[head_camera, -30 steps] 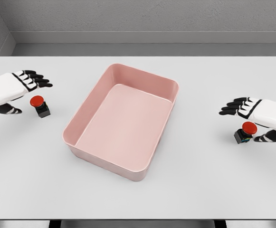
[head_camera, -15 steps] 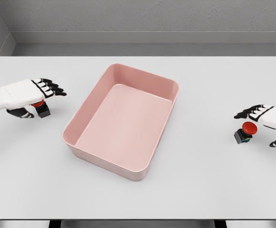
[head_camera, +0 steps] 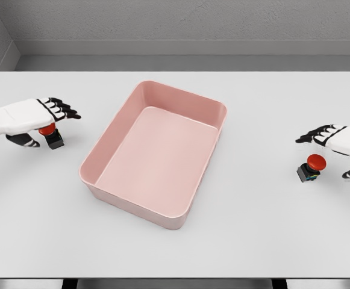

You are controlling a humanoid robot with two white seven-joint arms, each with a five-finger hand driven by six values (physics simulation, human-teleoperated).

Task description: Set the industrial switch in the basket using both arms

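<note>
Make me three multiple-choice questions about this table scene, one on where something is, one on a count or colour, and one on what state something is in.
1. Where is the pink basket?
A. At the table's left edge
B. Mid-table, between the two switches
C. Under the right hand

2. How many red-capped switches are on the table?
A. One
B. Two
C. Three

3. What is in the basket?
A. Nothing
B. One switch
C. Both switches

Answers:
1 B: the left switch and the right switch lie either side of it.
2 B: one sits by the left hand, one by the right hand.
3 A: only its bare pink floor shows.
</note>
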